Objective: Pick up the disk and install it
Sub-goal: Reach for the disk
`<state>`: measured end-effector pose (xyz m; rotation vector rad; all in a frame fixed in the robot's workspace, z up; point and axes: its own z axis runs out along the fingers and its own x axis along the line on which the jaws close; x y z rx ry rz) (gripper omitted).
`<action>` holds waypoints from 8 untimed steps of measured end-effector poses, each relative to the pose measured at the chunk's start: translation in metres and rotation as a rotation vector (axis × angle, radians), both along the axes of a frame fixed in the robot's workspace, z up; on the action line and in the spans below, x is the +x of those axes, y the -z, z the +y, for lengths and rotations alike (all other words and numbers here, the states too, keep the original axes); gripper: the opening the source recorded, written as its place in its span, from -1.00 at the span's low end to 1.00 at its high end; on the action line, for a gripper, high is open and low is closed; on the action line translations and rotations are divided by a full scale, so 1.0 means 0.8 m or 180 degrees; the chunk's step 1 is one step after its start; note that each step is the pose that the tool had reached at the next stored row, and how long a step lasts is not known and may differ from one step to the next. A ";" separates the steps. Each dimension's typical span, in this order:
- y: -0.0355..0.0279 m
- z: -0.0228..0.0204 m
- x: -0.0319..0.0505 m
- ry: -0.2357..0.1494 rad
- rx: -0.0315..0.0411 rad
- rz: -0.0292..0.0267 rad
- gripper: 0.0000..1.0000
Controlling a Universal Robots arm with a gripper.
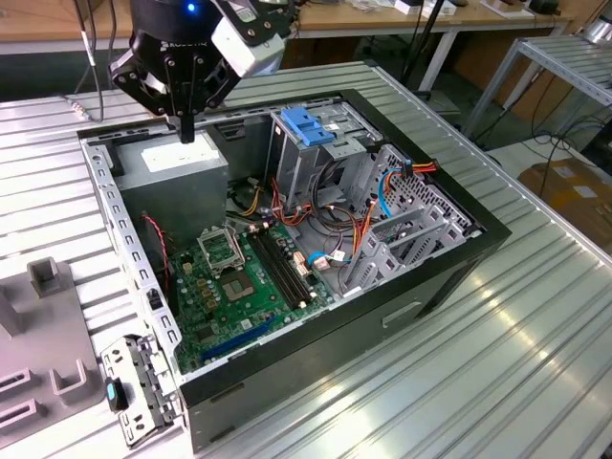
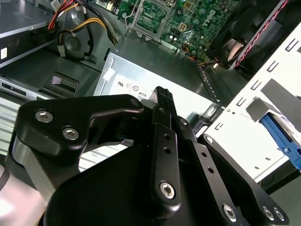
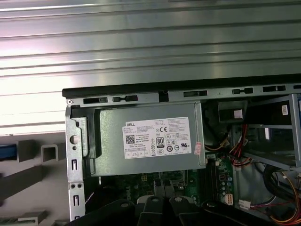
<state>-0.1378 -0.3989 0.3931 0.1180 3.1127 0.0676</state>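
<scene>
My black gripper (image 1: 186,132) hangs over the back left corner of the open computer case (image 1: 440,277), just above the silver power supply (image 1: 182,164). Its fingers (image 2: 163,96) stand pressed together, shut, with nothing between them. In the first wrist view the gripper (image 3: 163,189) hovers near the labelled power supply (image 3: 150,139). A blue plastic piece (image 2: 278,136) lies beside a grey fixture block (image 2: 263,106) outside the case rail. I cannot tell whether it belongs to the disk.
A metal drive cage (image 1: 304,172) with a blue latch (image 1: 308,126) stands mid-case, with coloured cables (image 1: 335,229) around it. The green motherboard (image 1: 239,277) lies below. Grey fixtures (image 1: 48,277) and a metal bracket (image 1: 143,382) sit at the exterior view's left on the ribbed table (image 1: 535,363).
</scene>
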 end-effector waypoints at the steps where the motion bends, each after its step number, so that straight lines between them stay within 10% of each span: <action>1: 0.0000 0.0000 0.000 0.0000 0.0000 0.0000 -0.79; 8: 0.0000 0.0000 -0.007 0.0000 0.0000 0.0000 -0.79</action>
